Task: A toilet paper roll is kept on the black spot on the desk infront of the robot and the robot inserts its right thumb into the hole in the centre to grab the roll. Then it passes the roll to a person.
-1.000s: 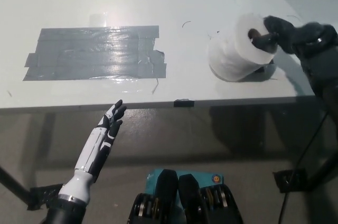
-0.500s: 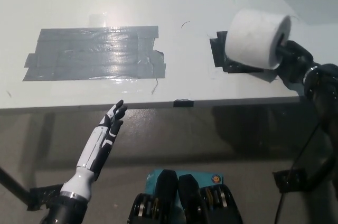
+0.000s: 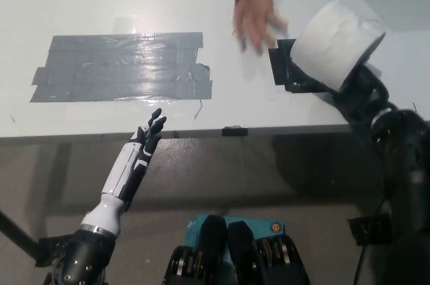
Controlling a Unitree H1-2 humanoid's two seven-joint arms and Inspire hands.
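A white toilet paper roll (image 3: 336, 42) is held up above the desk at the right, tilted, with my black right hand (image 3: 363, 91) shut on it from below and behind. Part of that hand is hidden by the roll. Under the roll lies the black spot (image 3: 287, 71) of tape on the white desk (image 3: 101, 3). A person's open hand (image 3: 252, 3) reaches down from the top edge, just left of the roll and apart from it. My white left hand (image 3: 143, 147) rests open below the desk's front edge at the lower left.
A large patch of grey tape (image 3: 121, 66) covers the desk's left half. The desk's front edge (image 3: 201, 134) runs across the middle of the picture, with grey floor below it. A small black clip (image 3: 234, 130) sits on that edge.
The right hand has lifted the roll off the black spot and tilted it up to the right. A person's hand has come in from the top. The left hand rose slightly.
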